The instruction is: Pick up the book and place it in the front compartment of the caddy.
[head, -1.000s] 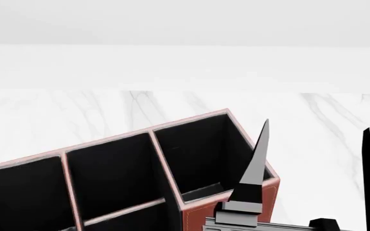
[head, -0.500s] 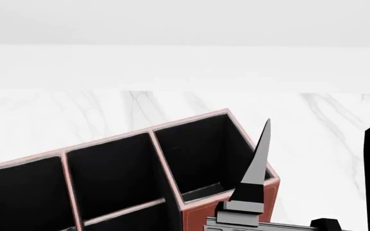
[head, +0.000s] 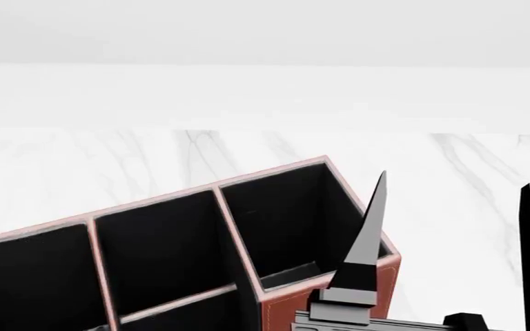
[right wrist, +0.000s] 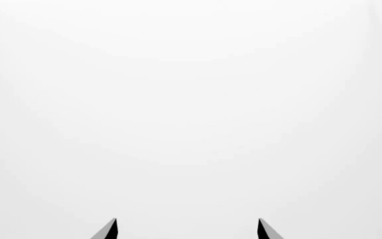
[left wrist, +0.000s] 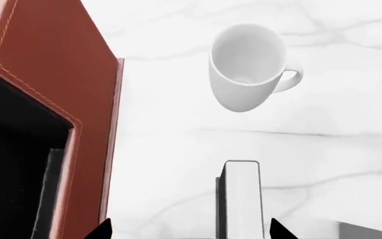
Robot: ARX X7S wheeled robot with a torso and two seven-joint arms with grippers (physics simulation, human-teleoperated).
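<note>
Change since last second: none is detected in the head view; the right gripper (head: pixel 458 227) and the caddy (head: pixel 201 241) are found in the same places. No progress toward the book is implied; the arms are judged to be paused.

Left gripper (left wrist: pixel 187 231): its fingertips are seen apart at the frame edge in the left wrist view, with nothing clamped. The book (left wrist: pixel 240 199) is framed between the two tips, just ahead of them, and is not yet touched.

Book position: standing on the marble table (left wrist: pixel 324 114), its pale page edge turned toward the camera. The caddy wall is beside it, apart. The white mug (left wrist: pixel 247 67) is farther ahead of the gripper, well clear.

Right gripper: fingers are held wide apart, empty, raised beside the caddy's near corner.

Task state: grasp not yet made; the front compartment is judged still unfilled.

Hidden or cut off: the book's lower part is cropped. The book and mug are absent from the head view. Only blank white is shown beyond the tips in the right wrist view. The caddy's near compartments are cut by the frame.
</note>
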